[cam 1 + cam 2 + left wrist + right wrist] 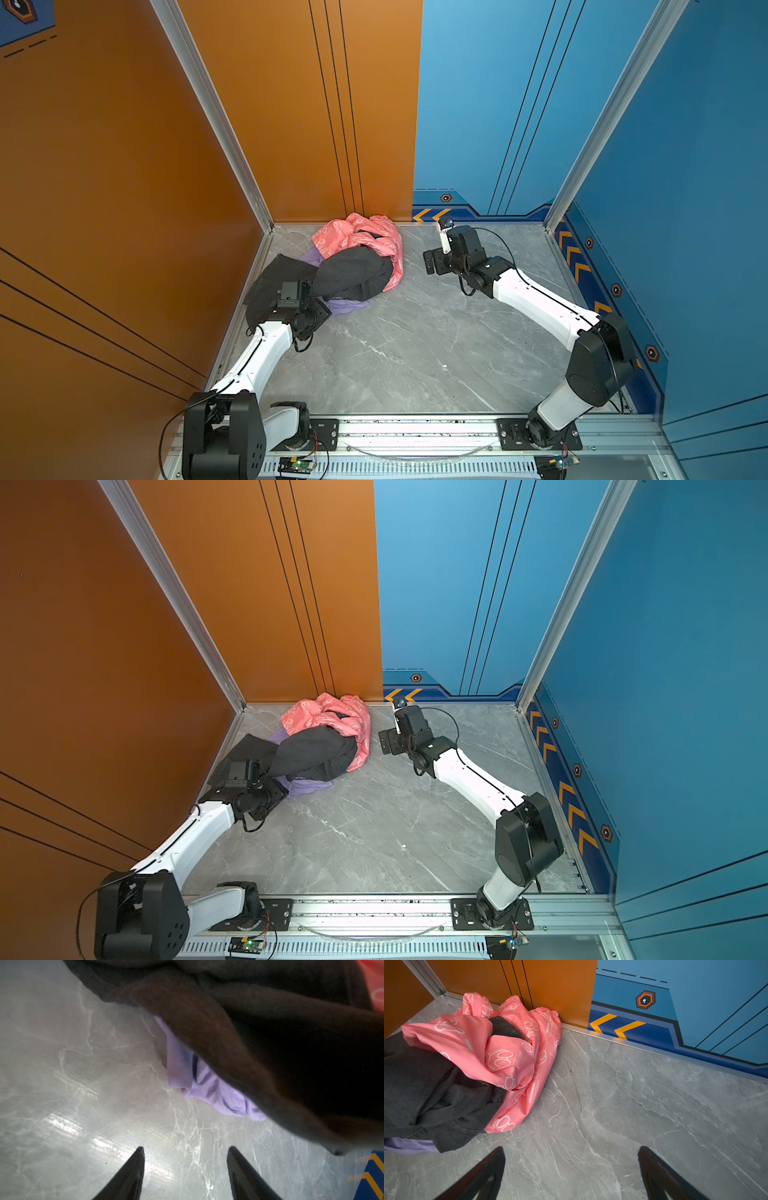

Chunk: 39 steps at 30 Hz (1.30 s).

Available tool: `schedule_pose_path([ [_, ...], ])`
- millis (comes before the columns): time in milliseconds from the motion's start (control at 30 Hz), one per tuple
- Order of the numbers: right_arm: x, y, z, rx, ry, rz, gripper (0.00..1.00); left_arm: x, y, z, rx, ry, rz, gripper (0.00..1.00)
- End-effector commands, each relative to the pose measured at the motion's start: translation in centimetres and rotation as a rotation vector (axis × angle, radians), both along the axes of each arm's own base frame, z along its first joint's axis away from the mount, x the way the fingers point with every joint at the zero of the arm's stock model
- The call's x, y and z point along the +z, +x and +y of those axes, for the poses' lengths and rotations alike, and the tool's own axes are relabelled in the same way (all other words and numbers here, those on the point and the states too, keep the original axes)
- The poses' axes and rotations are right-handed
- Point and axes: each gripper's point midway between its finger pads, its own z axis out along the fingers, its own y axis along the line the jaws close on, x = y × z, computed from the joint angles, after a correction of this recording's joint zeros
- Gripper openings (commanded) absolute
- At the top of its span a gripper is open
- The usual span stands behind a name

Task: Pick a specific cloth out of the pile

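Left gripper [186,1147], jaws apart, is hovering; soft lavender cloth [207,1088] is peeking ahead under the dark grey garment [270,1043]. Pinch low, lavender only.

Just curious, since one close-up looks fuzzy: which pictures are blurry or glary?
Left wrist view: the dark garment near the lens is blurred, and glare streaks the table; right wrist view: pink cloth sharp, fingers soft; both top views: evenly lit.

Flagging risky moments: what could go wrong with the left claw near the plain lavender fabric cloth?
The dark grey fabric garment overhangs the plain lavender fabric cloth; the open left claw might pinch both. Most of the lavender lies buried, so pulling could drag the whole garment pile.
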Motion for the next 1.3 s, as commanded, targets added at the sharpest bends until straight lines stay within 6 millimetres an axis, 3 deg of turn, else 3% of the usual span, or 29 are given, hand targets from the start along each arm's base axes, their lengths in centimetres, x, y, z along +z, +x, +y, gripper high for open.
schedule_pose_path([
  [0,0.6,0.3,0.8,0.015,0.021,0.007,1.0,0.0,1.5,-0.2,0.036,-0.056,-0.056,0.64],
  [733,0.9,0.6,1.5,0.03,0.02,0.006,1.0,-3.1,5.8,-0.4,0.08,-0.174,-0.062,0.47],
  [867,0.9,0.7,1.6,0.036,0.018,0.005,1.0,-4.0,6.5,-0.5,0.078,-0.188,-0.056,0.36],
  [933,0.9,0.7,1.6,0.038,0.017,0.007,1.0,-4.4,6.7,-0.7,0.063,-0.193,-0.047,0.21],
  [1033,0.9,0.7,1.6,0.04,0.014,0.006,1.0,-4.6,6.8,-1.0,0.053,-0.203,-0.038,0.11],
  [1133,1.0,0.7,1.5,0.04,0.013,0.004,1.0,-3.8,7.1,-1.0,0.037,-0.189,-0.064,0.04],
  [1267,1.0,0.7,1.7,0.059,0.02,0.005,1.0,-1.2,7.9,-0.4,0.037,-0.15,-0.13,0.0],
])
